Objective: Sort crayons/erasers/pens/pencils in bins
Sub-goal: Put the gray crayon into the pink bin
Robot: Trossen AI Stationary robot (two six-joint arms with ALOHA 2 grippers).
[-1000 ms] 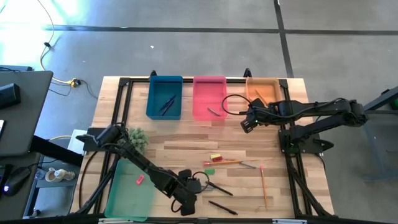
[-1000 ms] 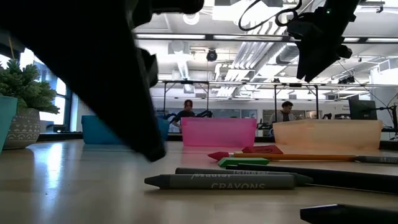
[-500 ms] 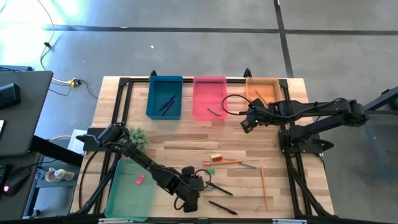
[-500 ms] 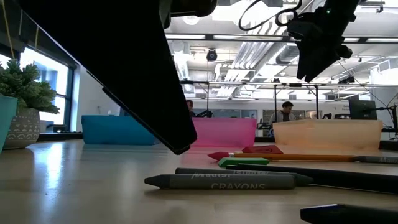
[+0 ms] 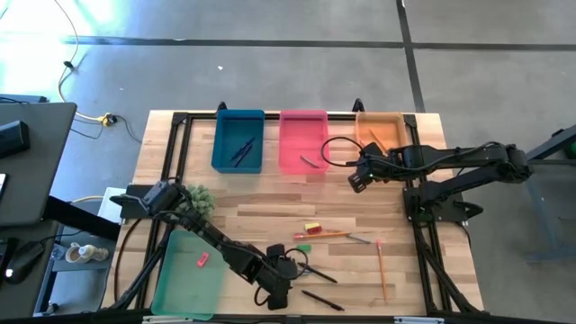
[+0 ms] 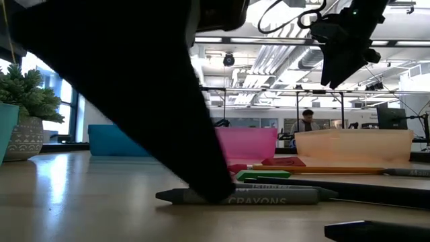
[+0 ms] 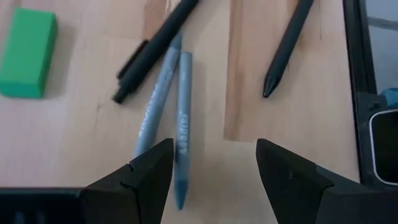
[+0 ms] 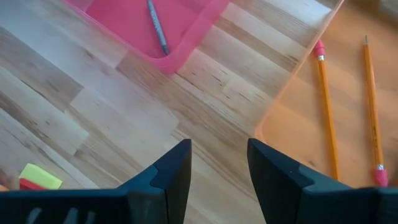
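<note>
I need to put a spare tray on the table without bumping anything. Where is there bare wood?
Bare wood runs across the middle, between the row of bins, blue bin to orange bin, and the yellow eraser. It is crowded at the near edge, where the left gripper works over crayons and pens.

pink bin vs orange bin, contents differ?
The pink bin holds one grey crayon; the orange bin holds two pencils. The crayon is short, the pencils long with pink eraser tips. Both bins sit side by side at the table's far edge.
</note>
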